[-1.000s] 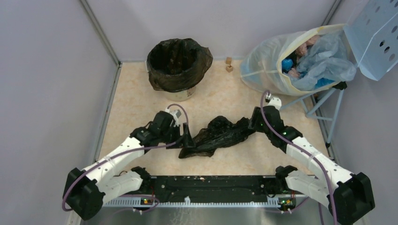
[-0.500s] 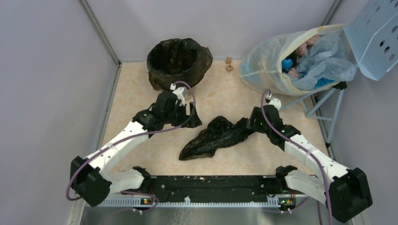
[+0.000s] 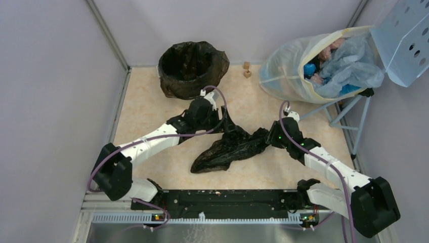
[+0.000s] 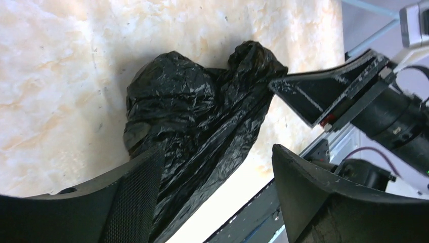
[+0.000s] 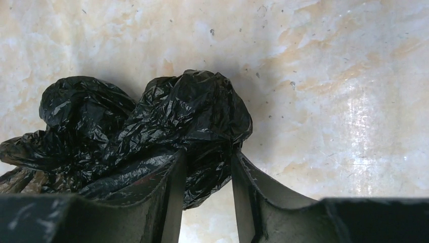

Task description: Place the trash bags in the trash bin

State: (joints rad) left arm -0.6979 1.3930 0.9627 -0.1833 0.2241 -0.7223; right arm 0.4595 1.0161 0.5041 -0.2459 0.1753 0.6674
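Two claws are at work, and neither has anything yet. Your right claw (image 5: 208, 152) is nearly shut, its fingers still apart at the bunched end of the black trash bag (image 5: 152, 116). Your left claw (image 4: 218, 149) is spread wide and holds nothing. It hangs over the same bag, near the right claw, with film showing between its fingers. The bag lies crumpled in a long heap on the worktop (image 3: 146, 106), trailing from the right claw toward the arm bases. The trash bin (image 3: 177, 88), black-lined, stands at the far left, apart from the bag and just beyond the left wrist.

I judge you are in the gathering step, with neither grip made yet. Next, lower the left claw onto the film and close both claws. Then lift both together so the loose tail clears the worktop before you swing it over the bin's mouth. The film looks slippery, so a shallow pinch may slide out.
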